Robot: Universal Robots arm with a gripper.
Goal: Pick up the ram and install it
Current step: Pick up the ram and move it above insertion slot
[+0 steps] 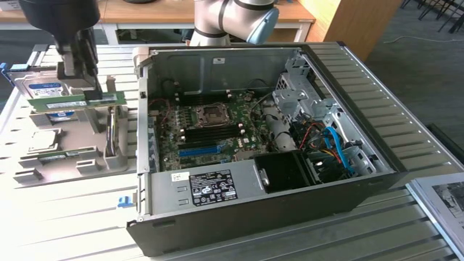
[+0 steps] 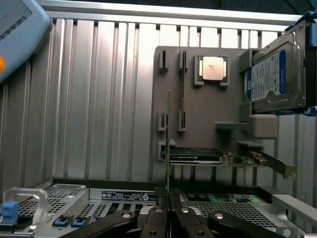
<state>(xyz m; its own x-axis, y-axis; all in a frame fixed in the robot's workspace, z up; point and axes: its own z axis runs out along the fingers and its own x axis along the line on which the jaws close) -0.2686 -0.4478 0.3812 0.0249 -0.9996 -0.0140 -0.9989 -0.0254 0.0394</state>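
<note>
On the slatted aluminium table (image 1: pixel 65 228) lies the open black desktop computer case (image 1: pixel 254 228), side panel off, green motherboard (image 1: pixel 210 136) facing up with its long blue slot (image 1: pixel 199 150). Just beside it, on the exterior view's left, sits the grey moulded parts fixture (image 1: pixel 65 168), carrying the silver hard drive with a blue-and-white label (image 1: pixel 40 87) and a square silver processor chip (image 2: pixel 212 68). Dark two-fingered gripper (image 2: pixel 168 198) hangs over the fixture, fingers pressed together on the ram (image 1: pixel 73 101), the thin long green circuit-board stick with a pale label, pinched by its upper edge. Stick hangs level in front of the hard drive, seemingly raised off the fixture, well apart from the case. Risk, as a judgement: the grip is on a narrow edge, so the stick may pivot or slip if it swings or knocks the case wall. A small tilt or a reversed notch would jam it at the slot mouth, and pressing then could bend the board. Hard to make out: the dark memory slots (image 1: pixel 214 129) by the processor socket (image 1: pixel 212 112) blur into the board, latches unreadable. Wrist view gives the ram edge-on, no chips or label. Gripper body is cut off by the frame top in the exterior view. Whether the stick touches the fixture is unclear.
</note>
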